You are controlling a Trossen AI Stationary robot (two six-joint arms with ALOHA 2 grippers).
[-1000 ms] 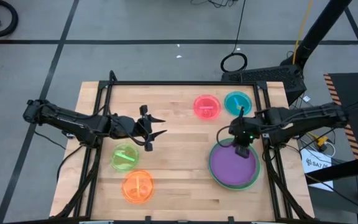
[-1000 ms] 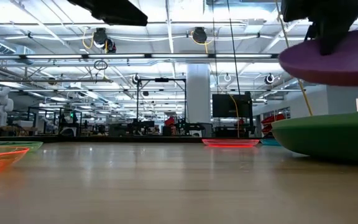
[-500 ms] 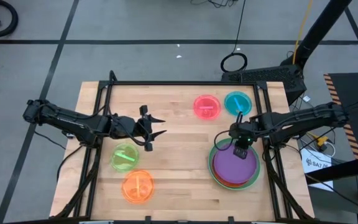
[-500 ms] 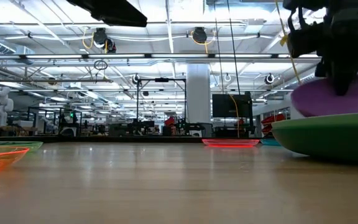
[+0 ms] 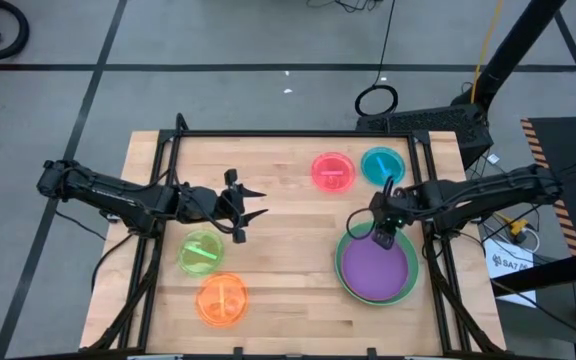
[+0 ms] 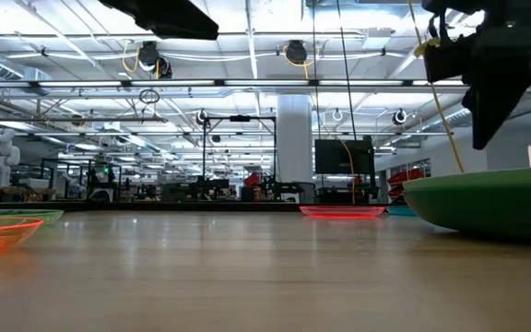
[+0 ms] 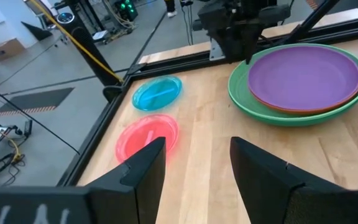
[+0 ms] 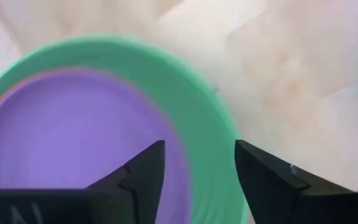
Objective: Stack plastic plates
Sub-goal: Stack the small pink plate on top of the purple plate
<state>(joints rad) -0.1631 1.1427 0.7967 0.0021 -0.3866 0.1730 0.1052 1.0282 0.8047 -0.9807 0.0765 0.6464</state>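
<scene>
Overhead and left wrist views share the purple plate (image 5: 376,266).

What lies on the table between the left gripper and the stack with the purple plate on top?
Nothing: in the high view, only bare wood runs from the left gripper to the purple plate. The pink plate sits off that line.

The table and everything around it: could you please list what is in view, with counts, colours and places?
Large plates: three visible, purple plate on an orange-red plate, inside a green plate, stacked at the table's right.
Pink plate: one, translucent, far side, right of centre.
Blue plate: one, beside the pink one, toward the right edge.
Lime plate: one, left near side.
Orange plate: one, just nearer than the lime one.
Table: one, light wood.
Left hand: open, above bare wood beyond the lime plate.
Right hand: open, above the stack's far rim.
</scene>
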